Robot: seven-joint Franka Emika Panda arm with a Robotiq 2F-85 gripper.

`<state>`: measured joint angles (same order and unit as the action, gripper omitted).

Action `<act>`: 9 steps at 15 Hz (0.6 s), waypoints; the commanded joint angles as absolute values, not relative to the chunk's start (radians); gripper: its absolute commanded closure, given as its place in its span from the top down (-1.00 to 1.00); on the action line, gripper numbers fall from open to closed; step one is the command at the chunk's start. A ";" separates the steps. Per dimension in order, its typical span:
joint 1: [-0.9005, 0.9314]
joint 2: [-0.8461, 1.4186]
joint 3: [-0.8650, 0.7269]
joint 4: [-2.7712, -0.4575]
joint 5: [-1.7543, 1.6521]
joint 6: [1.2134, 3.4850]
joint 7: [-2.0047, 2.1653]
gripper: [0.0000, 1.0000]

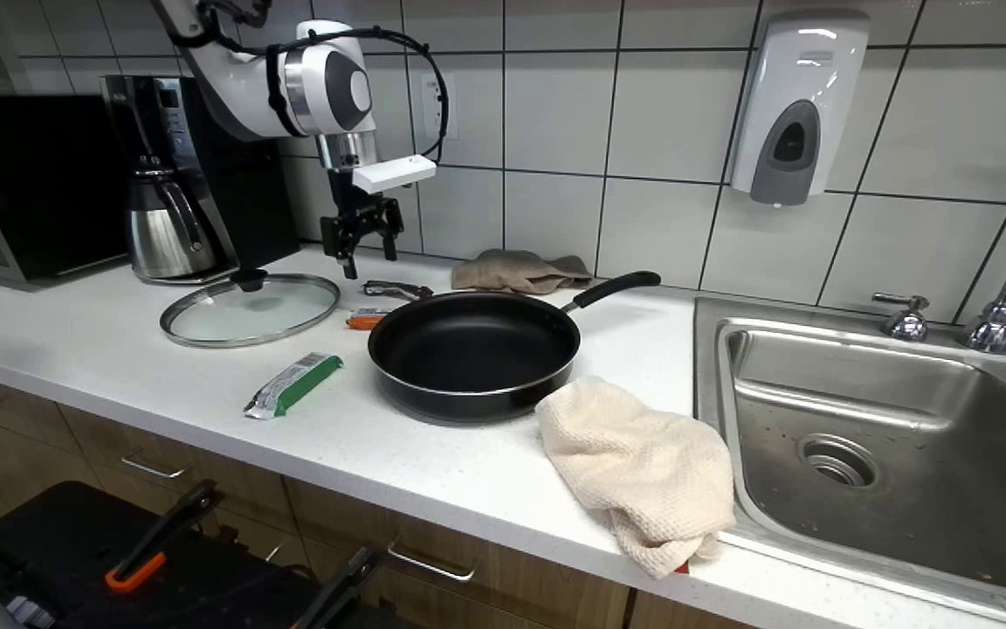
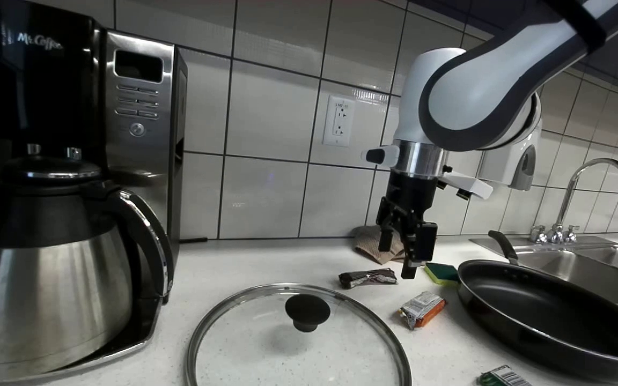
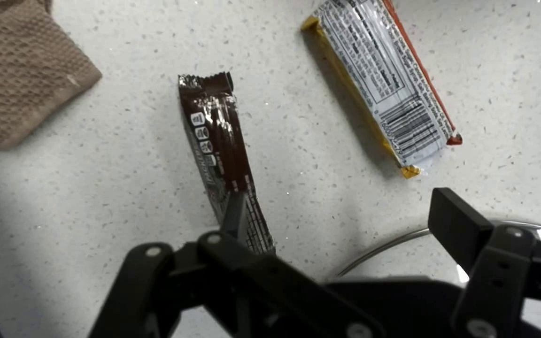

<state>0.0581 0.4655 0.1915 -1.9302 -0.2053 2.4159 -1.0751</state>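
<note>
Gripper (image 3: 340, 213) above the counter (image 3: 134, 188), fingers (image 3: 458, 227) parted and empty, brown-wrapped bar (image 3: 219, 136) below near one, orange-edged bar (image 3: 388, 84) beyond their gap, glass lid (image 2: 298, 346) below near the other

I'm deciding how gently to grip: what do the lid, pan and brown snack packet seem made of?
Lid: likely clear glass; the counter shows through; shiny metallic rim.
Pan: probably metal, smooth dark coating; bright metallic edge.
Brown snack packet: glossy plastic or foil, can't tell which; shiny creases, crimped end.
</note>
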 commanded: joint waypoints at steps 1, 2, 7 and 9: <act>0.060 0.465 0.185 -1.931 -0.202 2.422 -1.079 1.00; 0.059 0.462 0.184 -1.933 -0.202 2.428 -1.079 1.00; 0.059 0.450 0.184 -1.941 -0.202 2.430 -1.079 1.00; 0.059 0.449 0.184 -1.943 -0.202 2.430 -1.079 1.00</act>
